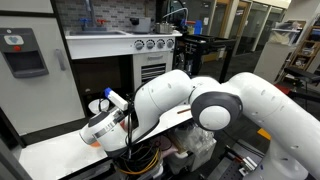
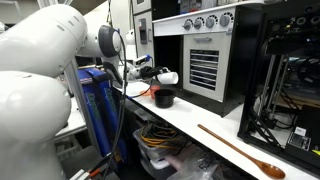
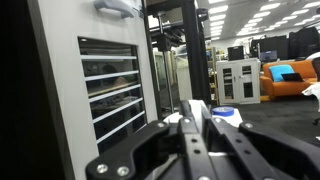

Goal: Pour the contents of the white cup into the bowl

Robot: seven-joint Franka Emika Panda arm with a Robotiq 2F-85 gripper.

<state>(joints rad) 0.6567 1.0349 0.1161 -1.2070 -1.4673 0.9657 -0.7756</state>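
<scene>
In an exterior view my gripper [image 2: 152,72] is shut on the small white cup [image 2: 169,77] and holds it tipped on its side, just above the black bowl [image 2: 164,99] on the white counter. Something salmon-red [image 2: 157,92] shows at the bowl's far left side. In the wrist view the fingers [image 3: 197,125] are closed on the white cup [image 3: 200,108], mostly hidden behind them. In an exterior view the arm fills the middle, the gripper [image 1: 118,101] is partly seen, and the cup and bowl are hidden.
A long wooden spoon [image 2: 240,152] lies on the counter [image 2: 205,118] towards its near end. A toy oven with knobs and a slatted front [image 2: 203,62] stands right behind the bowl. A blue-topped object [image 3: 225,114] sits beyond the cup. A black rack [image 2: 290,80] stands at the counter's end.
</scene>
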